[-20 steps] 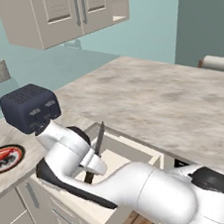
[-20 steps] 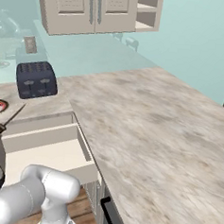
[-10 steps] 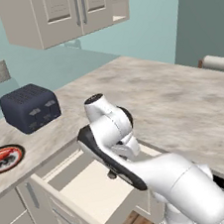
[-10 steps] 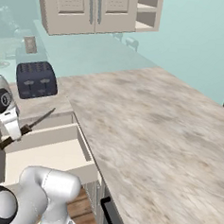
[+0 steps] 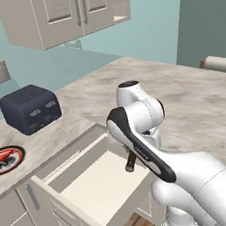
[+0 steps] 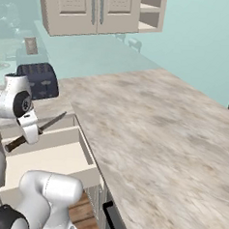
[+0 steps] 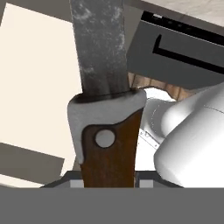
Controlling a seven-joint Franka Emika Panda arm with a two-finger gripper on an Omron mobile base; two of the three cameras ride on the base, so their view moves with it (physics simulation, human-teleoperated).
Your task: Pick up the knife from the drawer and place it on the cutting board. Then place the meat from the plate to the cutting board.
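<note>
Kitchen, pale teal walls, cream wall cabinets (image 5: 67, 15) at the top of both base views, marbled beige table (image 5: 184, 100) across the middle. Dark blue toaster (image 5: 29, 108) at centre left of the left base view, against the wall. The plate (image 5: 5, 160) sits at the left edge of that view on the table, the meat (image 5: 1, 157) lying on it, reddish. The drawer (image 5: 97, 187) is pulled open at lower centre of the left base view and lower left of the right base view, its pale inside bare.

The hand (image 6: 29, 131) is at centre left of the right base view, above the open drawer, pinching the knife (image 6: 38, 129) by the middle; grey blade points up-right, dark handle down-left, tilted. In the left base view the brown handle end (image 5: 130, 161) sticks out below the arm, over the drawer's right side. Hand view: the knife fills the centre, brown riveted handle at the bottom between the fingertips, grey speckled blade running to the top edge, drawer floor behind at left. Knife is off the drawer floor, in the air.
</note>
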